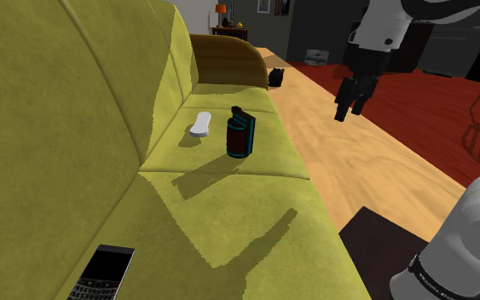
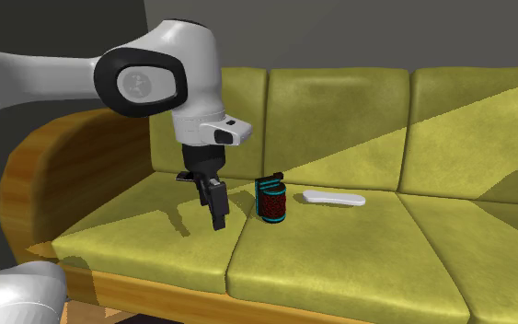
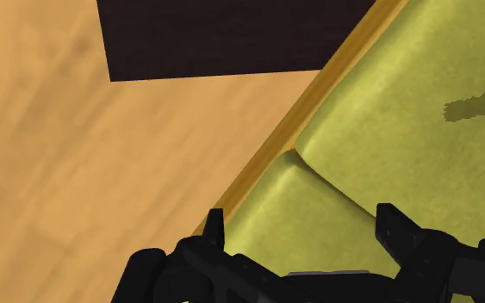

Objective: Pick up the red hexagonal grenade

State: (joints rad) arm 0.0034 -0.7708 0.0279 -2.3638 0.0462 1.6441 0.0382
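The grenade (image 1: 240, 135) is dark red with teal bands and a black top. It stands upright on the yellow-green sofa's middle seat cushion (image 1: 229, 183), and it is also seen in the second exterior view (image 2: 271, 199). My black gripper (image 1: 349, 109) hangs open in the air, off to the shoulder view's right of the grenade and apart from it. In the second exterior view the gripper (image 2: 218, 216) is left of the grenade, nearer the seat's front. In the wrist view the gripper (image 3: 304, 228) holds nothing and looks down on the sofa's front edge (image 3: 301, 120).
A white oblong object (image 1: 200, 124) lies on the cushion behind the grenade. A black phone (image 1: 103, 274) lies on the near cushion. A wooden floor (image 1: 357, 162), a red rug (image 1: 438, 111) and a small black object (image 1: 275, 77) are beyond the sofa front. The dark stand (image 1: 383, 243) is at lower right.
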